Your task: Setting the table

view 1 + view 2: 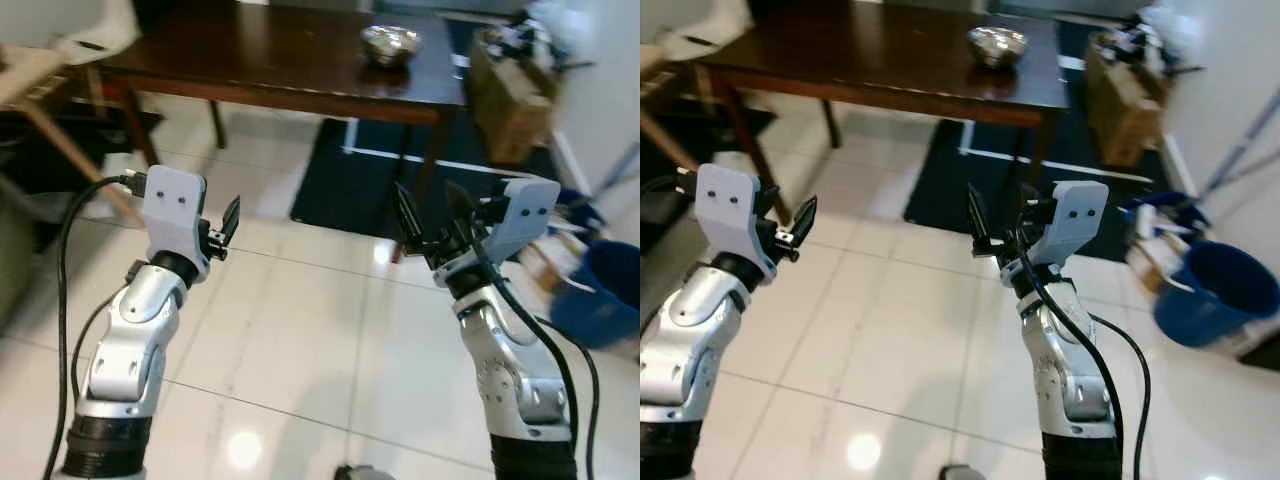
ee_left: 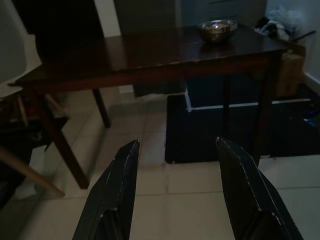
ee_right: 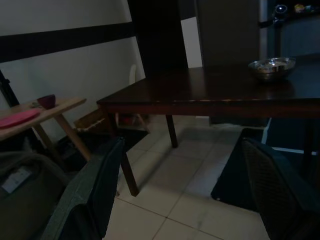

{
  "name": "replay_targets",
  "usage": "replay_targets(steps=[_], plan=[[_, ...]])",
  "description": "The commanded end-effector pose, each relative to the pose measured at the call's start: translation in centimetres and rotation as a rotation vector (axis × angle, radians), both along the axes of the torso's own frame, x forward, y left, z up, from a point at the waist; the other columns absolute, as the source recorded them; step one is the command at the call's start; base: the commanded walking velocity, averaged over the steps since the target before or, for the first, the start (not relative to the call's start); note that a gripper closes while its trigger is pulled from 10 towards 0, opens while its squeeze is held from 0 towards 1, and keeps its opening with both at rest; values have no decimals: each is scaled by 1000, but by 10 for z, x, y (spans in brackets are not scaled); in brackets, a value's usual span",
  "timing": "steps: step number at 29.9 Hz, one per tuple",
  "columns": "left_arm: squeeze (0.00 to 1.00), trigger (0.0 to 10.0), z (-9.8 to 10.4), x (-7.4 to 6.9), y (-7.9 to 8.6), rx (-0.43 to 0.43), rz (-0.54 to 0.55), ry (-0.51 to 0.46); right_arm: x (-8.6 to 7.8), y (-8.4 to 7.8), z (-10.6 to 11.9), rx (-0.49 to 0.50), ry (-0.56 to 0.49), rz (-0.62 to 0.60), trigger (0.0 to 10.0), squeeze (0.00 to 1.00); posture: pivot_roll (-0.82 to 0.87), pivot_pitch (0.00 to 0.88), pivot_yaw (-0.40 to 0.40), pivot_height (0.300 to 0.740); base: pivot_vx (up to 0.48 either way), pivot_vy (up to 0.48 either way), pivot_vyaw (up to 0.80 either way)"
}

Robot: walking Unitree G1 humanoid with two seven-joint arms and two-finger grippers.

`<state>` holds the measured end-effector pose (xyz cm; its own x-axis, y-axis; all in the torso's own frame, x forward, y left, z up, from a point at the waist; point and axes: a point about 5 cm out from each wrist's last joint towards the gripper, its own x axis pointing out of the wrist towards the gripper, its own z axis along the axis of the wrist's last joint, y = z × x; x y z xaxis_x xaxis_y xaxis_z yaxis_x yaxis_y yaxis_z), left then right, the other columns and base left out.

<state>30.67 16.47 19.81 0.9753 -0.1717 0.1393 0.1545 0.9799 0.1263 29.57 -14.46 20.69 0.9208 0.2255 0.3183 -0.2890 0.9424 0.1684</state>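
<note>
A dark wooden table (image 1: 270,55) stands ahead across the tiled floor, with a silver bowl (image 1: 390,44) near its far right end. Off to the left is a light wooden side table (image 3: 65,106) holding a pink plate (image 3: 17,118) and a small dark red cup (image 3: 46,101). Both arms are raised in front of me, short of the table. My left gripper (image 1: 222,232) is open with nothing between its fingers (image 2: 120,180). My right gripper (image 1: 435,215) is also open and empty, pointing toward the table.
A dark rug (image 1: 370,190) lies under the table's right end. A cardboard box (image 1: 510,100) full of clutter stands to the table's right, and a blue bucket (image 1: 605,290) sits on the floor at far right. A white chair (image 1: 100,35) is at the table's left end.
</note>
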Motion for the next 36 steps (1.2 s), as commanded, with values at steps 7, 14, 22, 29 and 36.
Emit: replay_targets(steps=[7, 14, 22, 29, 36], plan=[[0, 10000, -3, -1, -2, 3, -11, 20, 1, -5, 0, 5, 8, -24, 10000, 0, -84, 20, 42, 740, 0, 0, 672], [0, 10000, -3, 0, -2, 8, -2, 19, 1, -4, 1, -8, 5, -16, 10000, 0, -85, 21, 40, 740, 0, 0, 783], [0, 10000, -3, 0, -1, 15, 8, 19, -2, 4, 1, -17, 0, 58, 10000, 0, -83, 21, 39, 740, 0, 0, 781], [0, 10000, -4, 1, -1, 24, 21, 23, -5, 14, 1, -33, -9, 132, 10000, 0, -80, 17, 38, 740, 0, 0, 777], [0, 10000, -4, 1, -1, 26, 22, 24, -6, 14, 1, -34, -12, 141, 10000, 0, -83, 16, 39, 740, 0, 0, 775]])
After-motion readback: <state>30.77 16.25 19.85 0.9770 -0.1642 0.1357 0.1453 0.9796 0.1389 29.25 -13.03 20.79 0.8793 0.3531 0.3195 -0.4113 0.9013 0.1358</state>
